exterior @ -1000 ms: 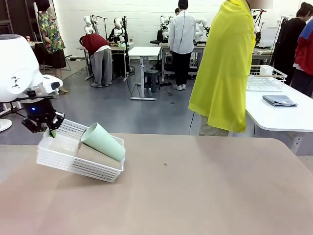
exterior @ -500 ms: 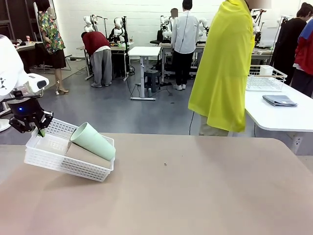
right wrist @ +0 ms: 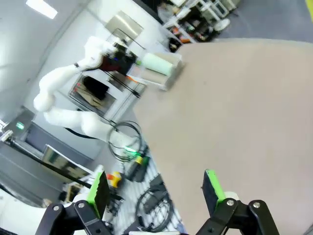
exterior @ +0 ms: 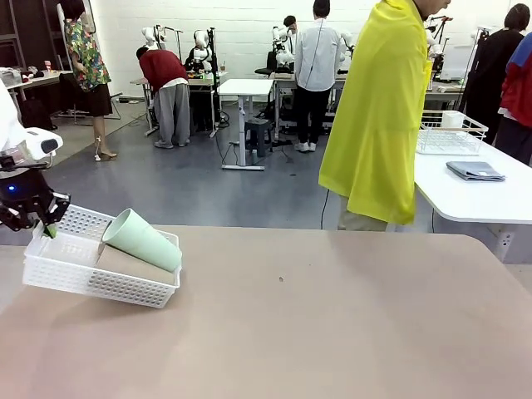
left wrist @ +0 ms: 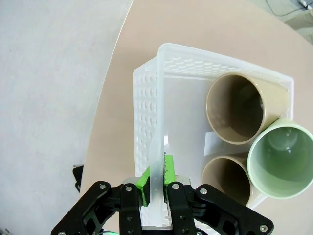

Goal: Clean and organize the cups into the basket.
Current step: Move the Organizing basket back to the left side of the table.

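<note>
- The basket (left wrist: 161, 98), white and lattice-sided, sits pinched by its end wall between the green pads of the left gripper (left wrist: 155, 180); the jaws stand narrow, clamped on that thin plastic rim.
- In the front view the left gripper (exterior: 37, 223) holds the basket (exterior: 75, 283) at its far-left end, and that end appears lifted, the basket tilting toward the robot's side of the table (exterior: 332, 332).
- Inside the basket lie the cups: two tan-brown cups (left wrist: 234, 115) side by side on its floor, mouths facing the gripped end, and the mint green cup (left wrist: 281, 159) resting on top of them, at the side away from the gripper.
- From the front the mint green cup (exterior: 141, 239) rides above the basket's rim, leaning across a tan-brown cup (exterior: 125, 262) beneath it.
- The right gripper (right wrist: 156, 193) hangs with its jaws wide and nothing between them, well apart from the basket, which it sees across the table.
- A person in a yellow garment (exterior: 378, 116) stands at the table's far side, well away from the basket.
- Judged from this: all three cups are gathered in the basket, so the sorting looks done; what seems left is setting the basket flat and letting go.
</note>
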